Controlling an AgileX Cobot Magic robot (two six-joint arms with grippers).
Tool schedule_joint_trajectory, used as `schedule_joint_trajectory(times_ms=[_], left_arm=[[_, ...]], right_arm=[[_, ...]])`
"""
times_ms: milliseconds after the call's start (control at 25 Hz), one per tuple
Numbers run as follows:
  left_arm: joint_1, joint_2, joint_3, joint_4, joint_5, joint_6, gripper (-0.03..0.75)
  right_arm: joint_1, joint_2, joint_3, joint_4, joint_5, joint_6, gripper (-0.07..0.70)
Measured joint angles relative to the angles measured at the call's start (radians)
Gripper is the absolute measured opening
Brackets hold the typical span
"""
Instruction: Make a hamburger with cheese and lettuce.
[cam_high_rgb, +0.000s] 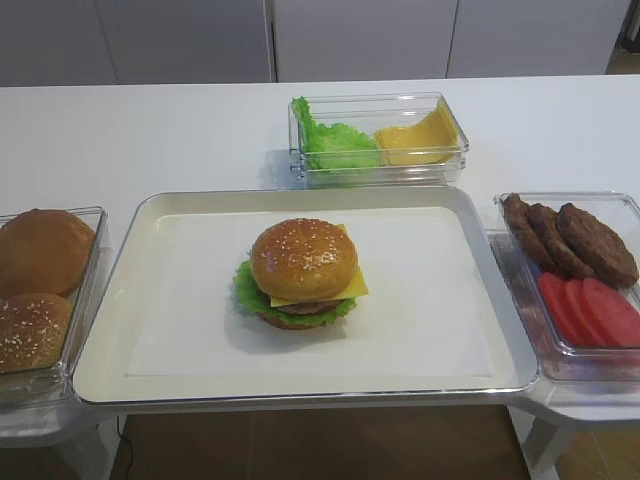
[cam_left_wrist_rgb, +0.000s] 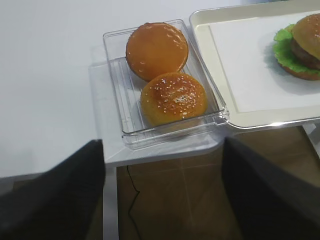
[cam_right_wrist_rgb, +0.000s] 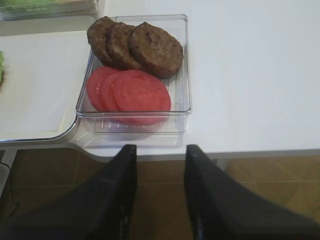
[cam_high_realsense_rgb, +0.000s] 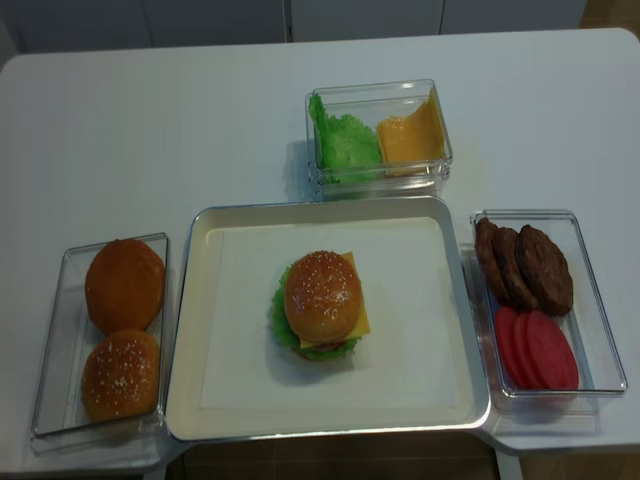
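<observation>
Looks like the closing step, with the stacking judged done: hamburger (cam_high_rgb: 303, 272) sitting complete near the middle of the tray (cam_high_rgb: 110, 370), sesame dome on top, cheese (cam_high_rgb: 356, 288) showing as a flat yellow corner poking out on the right under the dome, lettuce (cam_high_rgb: 245, 290) frilling out on the left and near side around the patty. No arm over the tray in either high view. Left gripper (cam_left_wrist_rgb: 162, 192) pulled back off the near edge of the table, fingers (cam_left_wrist_rgb: 60, 195) spread wide and empty, hanging near the left bin (cam_left_wrist_rgb: 114, 95) with its two loose buns (cam_left_wrist_rgb: 173, 98). Right gripper (cam_right_wrist_rgb: 160, 192) likewise back off the near edge, fingers (cam_right_wrist_rgb: 117, 190) parted with nothing between them, facing the right bin (cam_right_wrist_rgb: 183, 65) of patties (cam_right_wrist_rgb: 155, 48) and tomato slices (cam_right_wrist_rgb: 137, 92). Far bin (cam_high_rgb: 445, 105) of loose leaves and cheese untouched beyond the tray. Next move probably calls for nothing more than keeping both arms clear of the tray and parking them; at most a check that the dome sits square, not tilted.
</observation>
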Motion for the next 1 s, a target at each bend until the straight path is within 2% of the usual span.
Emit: schedule_joint_trajectory(times_ms=[200, 560, 840, 1000], left_arm=[[0.000, -0.087, 0.065, 0.000, 0.005, 0.000, 0.540], [0.002, -0.092, 0.145, -0.003, 0.004, 0.002, 0.540], [0.002, -0.092, 0.180, -0.003, -0.073, 0.000, 0.538], [0.002, -0.092, 0.188, -0.003, -0.085, -0.001, 0.533]], right_arm=[[0.000, 0.000, 0.000, 0.000, 0.000, 0.000, 0.266], [0.000, 0.000, 0.000, 0.000, 0.000, -0.002, 0.266], [0.000, 0.000, 0.000, 0.000, 0.000, -0.004, 0.266], [0.000, 0.000, 0.000, 0.000, 0.000, -0.004, 0.266]])
